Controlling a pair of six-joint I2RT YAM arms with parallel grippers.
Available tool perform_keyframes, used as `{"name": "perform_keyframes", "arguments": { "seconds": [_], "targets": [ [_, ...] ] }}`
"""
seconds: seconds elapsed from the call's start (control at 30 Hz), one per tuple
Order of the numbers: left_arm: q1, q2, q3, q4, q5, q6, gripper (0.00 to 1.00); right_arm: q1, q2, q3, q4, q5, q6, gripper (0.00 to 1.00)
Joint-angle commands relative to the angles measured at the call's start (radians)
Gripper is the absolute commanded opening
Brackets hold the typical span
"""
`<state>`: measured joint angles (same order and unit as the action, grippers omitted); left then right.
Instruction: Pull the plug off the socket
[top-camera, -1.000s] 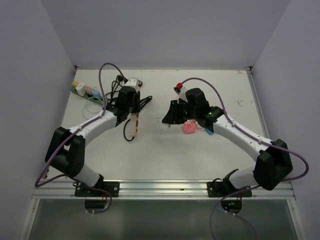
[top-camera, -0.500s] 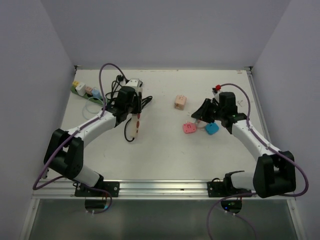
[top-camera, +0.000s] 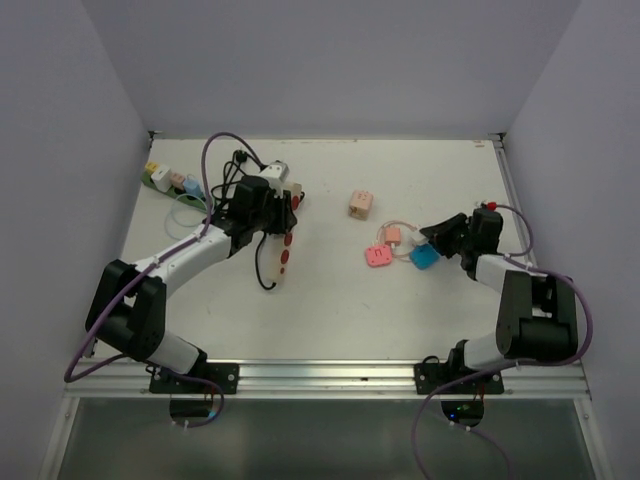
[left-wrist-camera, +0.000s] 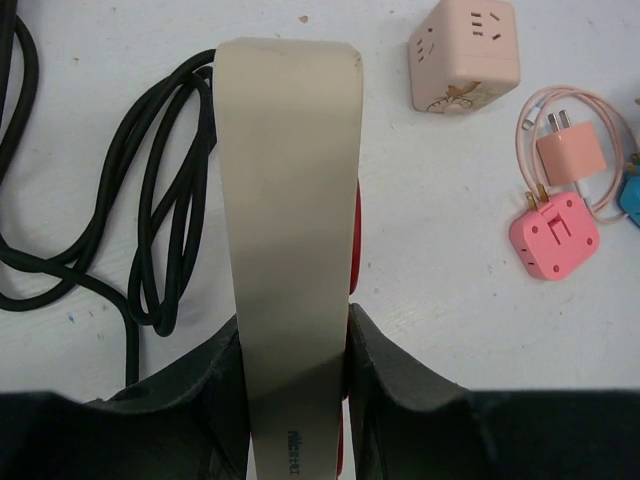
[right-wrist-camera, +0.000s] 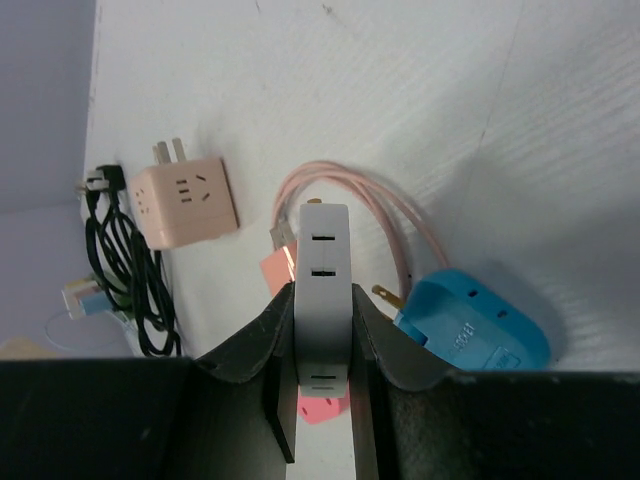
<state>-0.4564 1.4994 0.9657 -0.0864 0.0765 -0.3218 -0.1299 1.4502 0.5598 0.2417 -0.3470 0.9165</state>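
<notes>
**A:** Where does everything sit on the table (top-camera: 400, 310)?

**B:** The power strip (left-wrist-camera: 285, 170) is cream-backed with red round outlets. It lies left of centre in the overhead view, with its black cord (left-wrist-camera: 160, 230) coiled just beside it. The left gripper (left-wrist-camera: 295, 345) is clamped across the strip's width, at the bottom of the left wrist view.

**A:** And the plug?

**B:** The white plug (right-wrist-camera: 323, 240) is well apart from the strip, at the middle right of the overhead view. It is pinched between the fingers of the right gripper (right-wrist-camera: 322, 300), which is clenched on its two flat sides. Nothing joins it to the strip, so I judge the pull itself done and the setting-down left to do.

**A:** How should that go?

**B:** Carefully, because the spot is crowded. A blue plug (right-wrist-camera: 470, 325), a pink plug (left-wrist-camera: 553, 235) and a small pink charger (left-wrist-camera: 570, 155) with its looped cable all lie right around the white plug. Aim for bare table beside that cluster, not on top of it. Release only once the plug rests flat, then lift straight up so the fingers don't snag the cable loop. The left gripper should hold firm until then, and then lay the strip down level, clear of its cord.
</notes>
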Motion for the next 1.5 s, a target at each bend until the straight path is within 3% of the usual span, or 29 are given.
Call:
{"name": "perform_keyframes", "arguments": {
  "seconds": [0.0,0.07,0.27,0.43,0.47,0.57,0.6,0.67,0.77,1.0,1.2,1.47],
  "targets": [
    [-0.001,-0.051,-0.005,0.070,0.068,-0.014,0.00,-0.008,0.010,0.049,0.163,0.052,0.064,0.00],
    [-0.001,-0.050,-0.012,0.070,0.101,-0.028,0.00,-0.017,0.042,0.078,0.128,0.089,0.059,0.00],
    [-0.001,-0.031,-0.016,0.128,0.175,-0.068,0.00,-0.036,0.156,0.130,0.076,0.080,0.074,0.14],
    [-0.001,0.001,0.027,0.140,0.200,-0.100,0.00,-0.036,0.182,0.127,0.058,0.062,0.090,0.31],
    [-0.001,0.008,0.036,0.145,0.203,-0.108,0.00,-0.037,0.177,0.124,0.042,0.077,0.087,0.41],
    [-0.001,0.045,0.083,0.152,0.213,-0.134,0.00,-0.037,0.151,0.144,-0.045,0.083,0.059,0.56],
    [-0.001,0.067,0.097,0.157,0.215,-0.140,0.00,-0.039,0.142,0.155,-0.080,0.083,0.033,0.69],
    [-0.001,0.096,0.140,0.162,0.223,-0.149,0.00,-0.039,0.127,0.184,-0.186,0.092,0.012,0.83],
    [-0.001,0.176,0.224,0.142,0.241,-0.146,0.00,-0.039,0.082,0.225,-0.329,0.132,-0.040,0.91],
    [-0.001,0.454,0.551,0.044,0.247,-0.122,0.00,-0.039,-0.069,0.246,-0.414,0.091,-0.154,0.98],
    [0.005,0.702,0.813,0.059,0.289,-0.109,0.01,-0.010,-0.183,0.212,-0.374,-0.104,-0.235,0.99],
    [0.021,0.898,0.995,0.218,0.292,-0.160,0.12,0.033,-0.257,0.137,-0.363,-0.185,-0.298,0.99]
  ]
}}
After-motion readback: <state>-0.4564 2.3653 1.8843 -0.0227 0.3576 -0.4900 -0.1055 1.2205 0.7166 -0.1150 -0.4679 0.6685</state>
